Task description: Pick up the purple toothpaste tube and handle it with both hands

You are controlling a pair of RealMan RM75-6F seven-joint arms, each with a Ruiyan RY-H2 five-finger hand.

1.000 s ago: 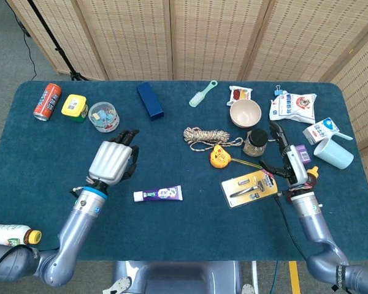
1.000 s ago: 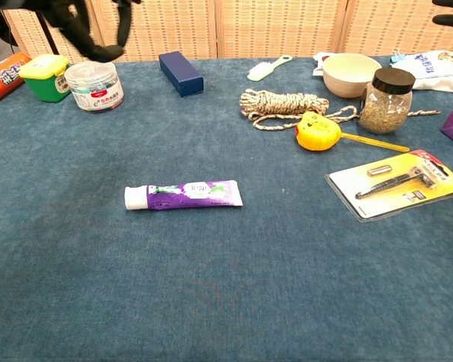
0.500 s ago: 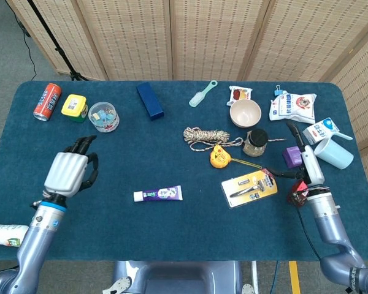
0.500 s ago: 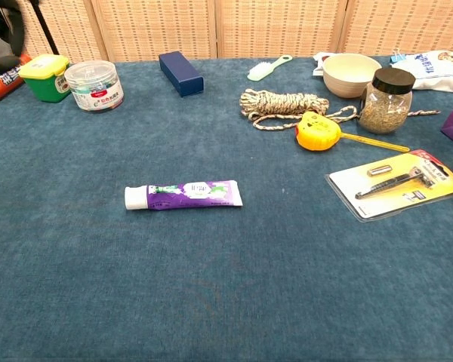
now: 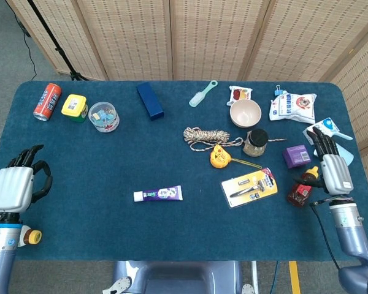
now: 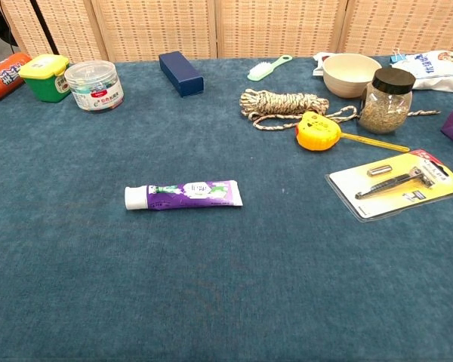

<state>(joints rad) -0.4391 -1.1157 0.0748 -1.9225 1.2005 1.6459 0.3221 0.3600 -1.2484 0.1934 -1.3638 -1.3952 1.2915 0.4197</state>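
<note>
The purple toothpaste tube (image 5: 158, 194) lies flat on the blue table cloth near the front middle, white cap pointing left; the chest view shows the tube (image 6: 183, 194) with nothing touching it. My left hand (image 5: 15, 185) hovers at the table's front left edge, far left of the tube, fingers loosely apart and holding nothing. My right hand (image 5: 333, 166) is at the right edge, fingers stretched away from me, empty. Neither hand appears in the chest view.
Right of the tube lie a razor pack (image 5: 249, 186), a yellow tape measure (image 5: 219, 157), a rope coil (image 5: 206, 135) and a jar (image 5: 255, 143). A purple box (image 5: 296, 155), a small red bottle (image 5: 300, 191) and a cup (image 5: 334, 153) crowd my right hand. A blue box (image 5: 149, 100) sits further back.
Both hands have drawn outward, away from the tube: the left one went left and back to the front corner, the right one went right to the table edge. The tube has not moved.
</note>
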